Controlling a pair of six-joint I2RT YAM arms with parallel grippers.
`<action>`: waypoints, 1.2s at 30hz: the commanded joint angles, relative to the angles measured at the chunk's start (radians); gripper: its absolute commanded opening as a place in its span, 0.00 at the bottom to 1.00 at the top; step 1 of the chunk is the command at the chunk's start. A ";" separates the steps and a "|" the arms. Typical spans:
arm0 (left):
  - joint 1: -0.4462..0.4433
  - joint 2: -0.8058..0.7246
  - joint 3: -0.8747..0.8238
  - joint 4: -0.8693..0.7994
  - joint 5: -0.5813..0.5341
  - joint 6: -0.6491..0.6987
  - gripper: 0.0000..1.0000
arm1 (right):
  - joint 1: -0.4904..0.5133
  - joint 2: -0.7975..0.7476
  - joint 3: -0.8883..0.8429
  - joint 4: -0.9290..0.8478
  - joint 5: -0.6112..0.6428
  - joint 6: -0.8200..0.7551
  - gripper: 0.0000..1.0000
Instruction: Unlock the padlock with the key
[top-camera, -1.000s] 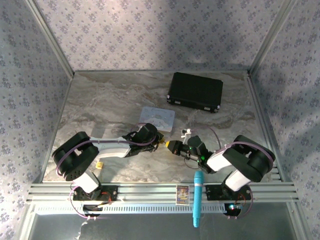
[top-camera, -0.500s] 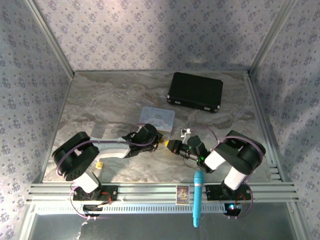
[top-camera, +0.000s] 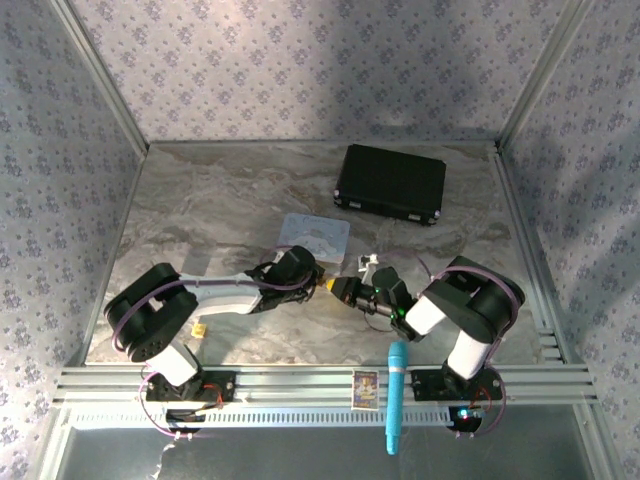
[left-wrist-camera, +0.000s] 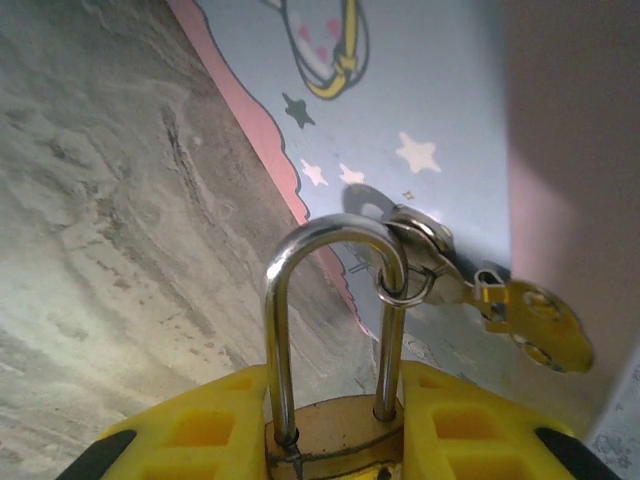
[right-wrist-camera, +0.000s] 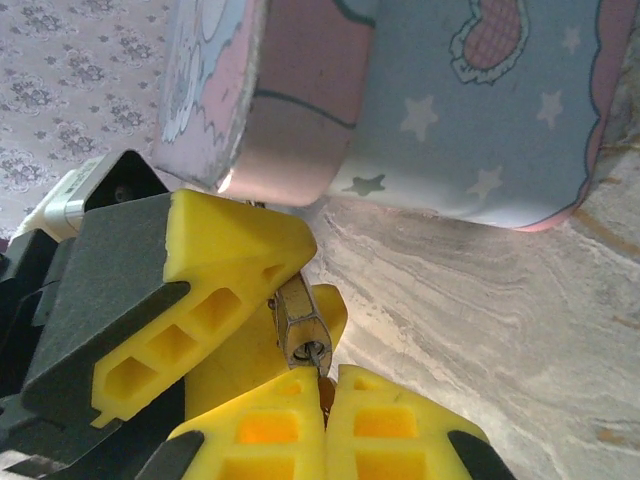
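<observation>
Padlock (left-wrist-camera: 335, 438) is clamped by its brass body between the yellow fingers of the left gripper (top-camera: 322, 282), shackle (left-wrist-camera: 330, 300) closed and pointing away from the wrist, lifted off the table (left-wrist-camera: 100, 200) just at 6 o'clock of the tin (right-wrist-camera: 480, 110). A ring (left-wrist-camera: 405, 290) with flat key-like pieces hangs loose on the shackle. Right gripper (right-wrist-camera: 325, 400) comes in from 4 o'clock, its fingers pressed together on the key (right-wrist-camera: 314, 358). Only a sliver of the key shows, at the keyway in the lock's base. Assessment: the lock is light, rigid and smooth, so it is best gripped across the narrow body edges, as here, leaving the shackle free to spring. The key is thin and liable to twist or slip in the pads. It should be pinched at the head and turned gently, in line with the keyway.
</observation>
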 joint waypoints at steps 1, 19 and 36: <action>-0.088 0.006 0.066 0.042 0.188 0.014 0.00 | 0.011 -0.008 0.090 -0.038 0.003 -0.009 0.00; -0.124 0.007 0.065 0.024 0.207 0.040 0.00 | -0.011 -0.147 0.052 -0.132 0.145 0.048 0.00; -0.121 0.011 0.046 0.055 0.199 0.018 0.00 | 0.041 -0.179 0.123 -0.250 0.126 -0.062 0.06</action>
